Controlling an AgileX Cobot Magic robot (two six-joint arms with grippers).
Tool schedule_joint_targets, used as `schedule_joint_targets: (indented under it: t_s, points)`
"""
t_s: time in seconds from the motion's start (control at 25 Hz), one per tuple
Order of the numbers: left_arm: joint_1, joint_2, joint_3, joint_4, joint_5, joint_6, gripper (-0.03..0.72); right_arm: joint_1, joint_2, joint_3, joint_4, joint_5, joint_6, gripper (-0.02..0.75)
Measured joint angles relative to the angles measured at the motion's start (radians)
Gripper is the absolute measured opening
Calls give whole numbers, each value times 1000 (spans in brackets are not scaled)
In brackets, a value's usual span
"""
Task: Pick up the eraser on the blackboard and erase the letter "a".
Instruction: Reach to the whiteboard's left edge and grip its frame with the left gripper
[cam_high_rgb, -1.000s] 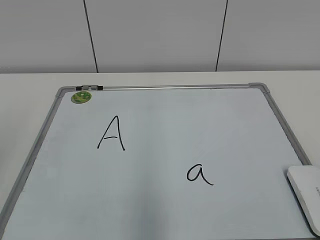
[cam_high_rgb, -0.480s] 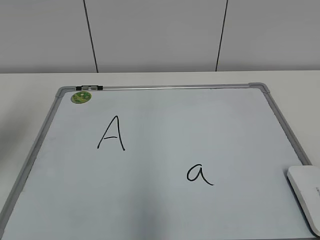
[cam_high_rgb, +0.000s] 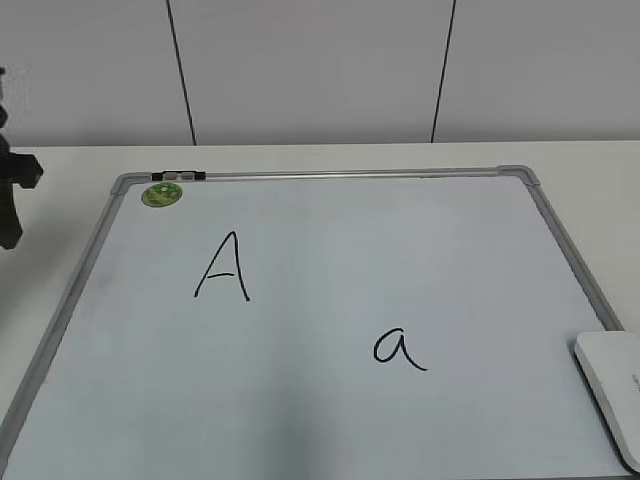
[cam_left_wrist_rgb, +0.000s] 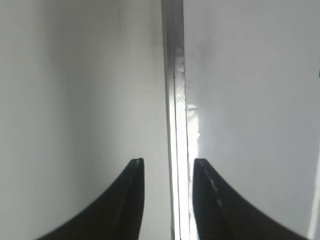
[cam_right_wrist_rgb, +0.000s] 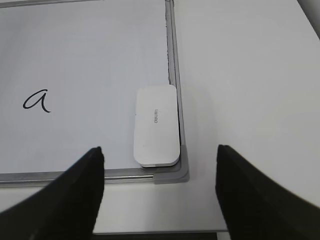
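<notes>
Lying flat in the blackboard's (cam_right_wrist_rgb: 90, 65) near right corner on the bench (cam_right_wrist_rgb: 240, 75), the eraser (cam_right_wrist_rgb: 156, 126) sits between the right tool's (cam_right_wrist_rgb: 159, 192) wide-spread, empty fingers, while the left tool (cam_left_wrist_rgb: 167, 200) gapes narrowly, empty.

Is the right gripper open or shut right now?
Open. The right gripper has its fingers spread wide, empty, above the eraser.

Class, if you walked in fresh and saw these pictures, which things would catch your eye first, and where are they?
First, two black marker letters on the large pale whiteboard with a grey metal frame: a tall capital "A" left of centre, and a small rounded lowercase "a" lower right. Next, the white rounded-rectangular plastic eraser lying in the board's near right corner, ahead of the right gripper and its open dark fingers.
</notes>
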Motion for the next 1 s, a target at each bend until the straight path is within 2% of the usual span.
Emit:
schedule_joint_targets:
  t_s: [0.44,1.0]
  points:
    - [0,165,-34,19,-143,0,243,0,0,0,0,0,0,519]
    - [0,362,-182,-12,-114,29,243,0,0,0,0,0,0,519]
